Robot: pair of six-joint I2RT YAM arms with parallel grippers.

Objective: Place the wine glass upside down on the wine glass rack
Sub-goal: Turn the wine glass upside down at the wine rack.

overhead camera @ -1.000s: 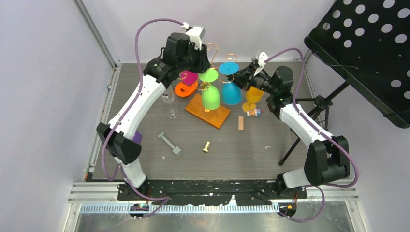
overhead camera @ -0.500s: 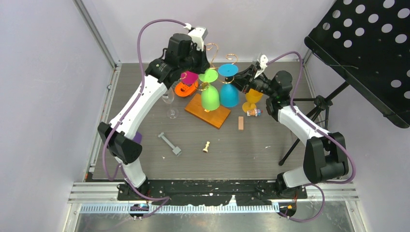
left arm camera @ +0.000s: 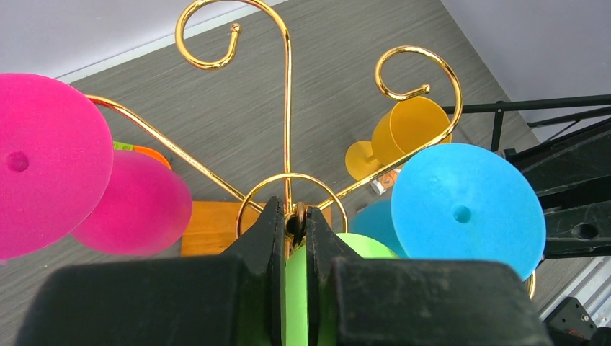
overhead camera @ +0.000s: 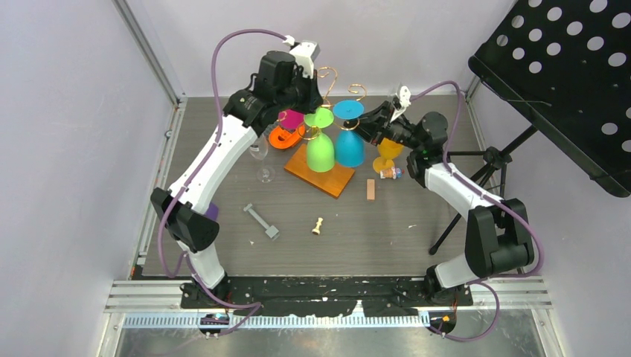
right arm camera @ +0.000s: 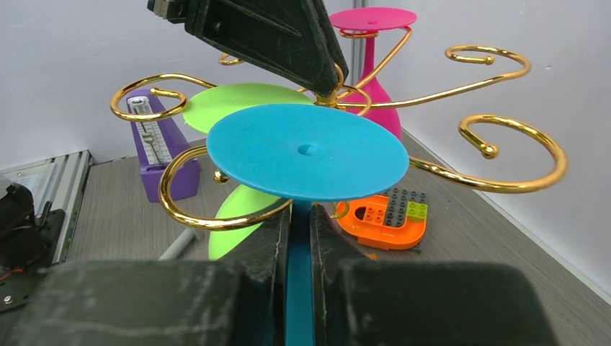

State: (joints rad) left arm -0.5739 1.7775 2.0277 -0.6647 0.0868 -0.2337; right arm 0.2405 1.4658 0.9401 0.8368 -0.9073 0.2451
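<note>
The right gripper [right arm camera: 299, 216] is closed narrowly on the stem of the blue plastic wine glass [right arm camera: 308, 151]. The glass is held upside down: round foot on top and level, bowl below. Its stem stands inside a curled arm of the gold wire wine glass rack [left arm camera: 287, 94], with the foot directly over that loop. Contact between foot and wire cannot be confirmed.

The left gripper [left arm camera: 292, 216] is clamped on the top of the rack's central post, where the wire arms meet.

A green plastic wine glass [overhead camera: 321, 152] and a pink plastic wine glass [left arm camera: 50, 162] hang inverted on neighbouring arms. The rack's orange-brown wooden base rests on the grey surface [overhead camera: 372, 230]. A yellow plastic wine glass [left arm camera: 411, 126] stands upright on the surface beyond the rack.
</note>
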